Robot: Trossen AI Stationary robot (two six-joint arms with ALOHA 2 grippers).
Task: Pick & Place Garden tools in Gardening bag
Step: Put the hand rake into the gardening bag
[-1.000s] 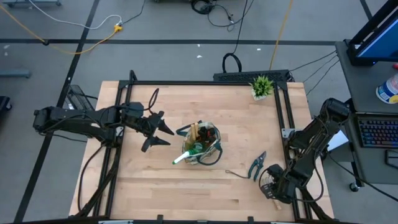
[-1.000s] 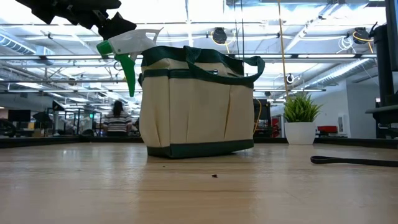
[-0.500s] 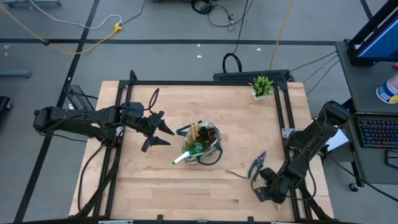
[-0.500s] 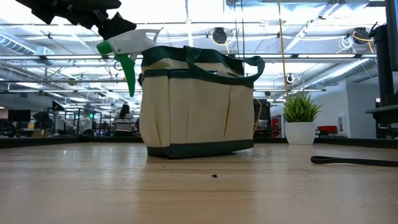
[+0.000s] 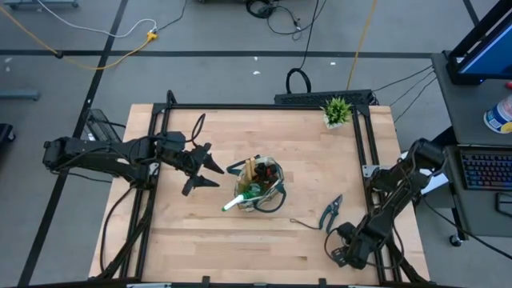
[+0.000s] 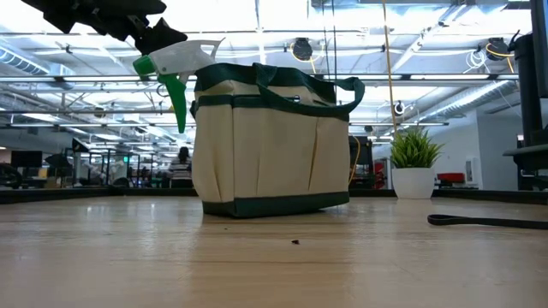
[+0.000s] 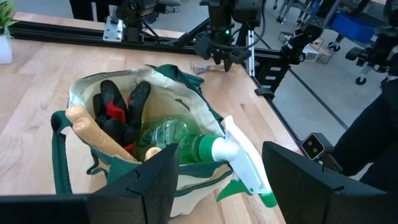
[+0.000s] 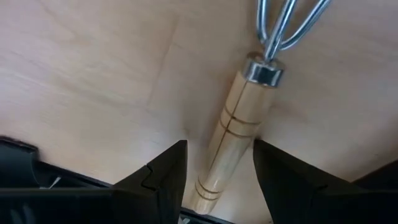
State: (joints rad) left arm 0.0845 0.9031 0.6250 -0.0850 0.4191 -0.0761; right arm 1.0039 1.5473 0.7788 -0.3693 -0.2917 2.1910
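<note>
The beige gardening bag (image 5: 262,186) with green trim stands mid-table. It holds a green spray bottle (image 7: 180,142), whose white nozzle (image 5: 231,205) sticks out over the rim, a red-and-black item (image 7: 118,109) and wooden handles. My left gripper (image 5: 213,174) hovers open and empty to the left of the bag. My right gripper (image 5: 342,250) is open near the table's front right. Its fingers stand on either side of the wooden handle (image 8: 229,140) of a metal fork-rake lying on the table. Teal pruning shears (image 5: 330,212) lie beside it.
A small potted plant (image 5: 337,110) stands at the far right corner. The black metal frame (image 5: 364,152) runs along the table edges. The right arm's links lean over the right rail. Bare wood shows in front of the bag (image 6: 274,257).
My right gripper has crept a little toward the table's near edge over the fork-rake's handle, the arm folding lower. The left arm, the bag and the tools have kept still.
</note>
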